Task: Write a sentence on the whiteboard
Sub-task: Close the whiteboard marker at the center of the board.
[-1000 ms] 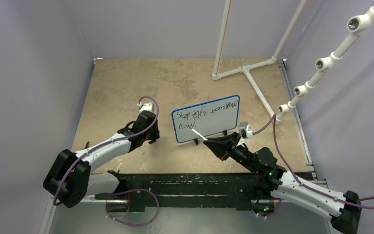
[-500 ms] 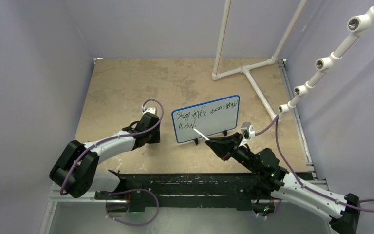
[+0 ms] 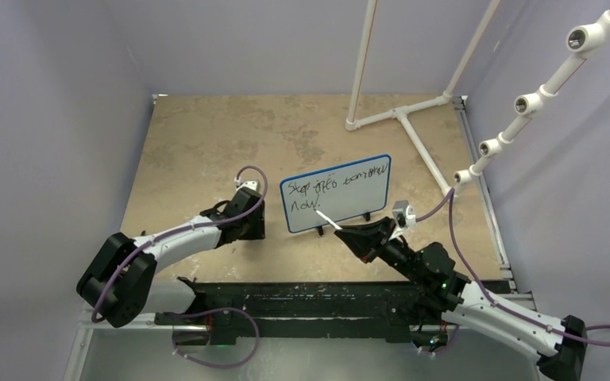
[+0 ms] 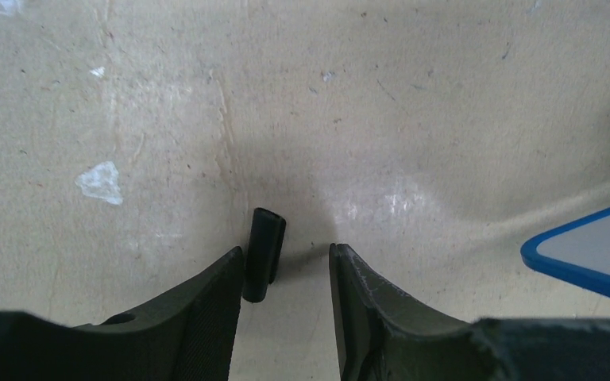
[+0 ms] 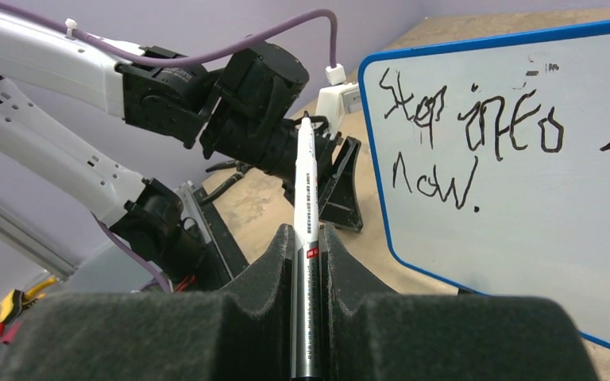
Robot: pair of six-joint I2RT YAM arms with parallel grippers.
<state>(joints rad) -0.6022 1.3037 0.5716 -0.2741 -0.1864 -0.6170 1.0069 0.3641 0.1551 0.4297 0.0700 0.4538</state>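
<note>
The whiteboard [image 3: 341, 198] stands on two black feet mid-table, white with a blue rim. The sentence [image 3: 330, 189] is black scribble in two lines along its top and left part. It shows large in the right wrist view [image 5: 476, 131]. My right gripper [image 3: 343, 232] is shut on a white marker [image 5: 305, 208], whose tip points left in front of the board's lower left part, apart from it. My left gripper [image 4: 286, 254] is open, low over the table left of the board. A small black cap [image 4: 263, 252] lies on the table against its left fingertip.
A white PVC pipe frame [image 3: 401, 115] stands at the back right, with a pipe rail of fittings [image 3: 524, 103] along the right wall. The board's blue corner [image 4: 584, 254] sits right of my left gripper. My left arm [image 5: 167, 87] is left of the marker tip.
My left gripper has moved toward the table's front edge, and lower. My right gripper and the marker have hardly moved.
</note>
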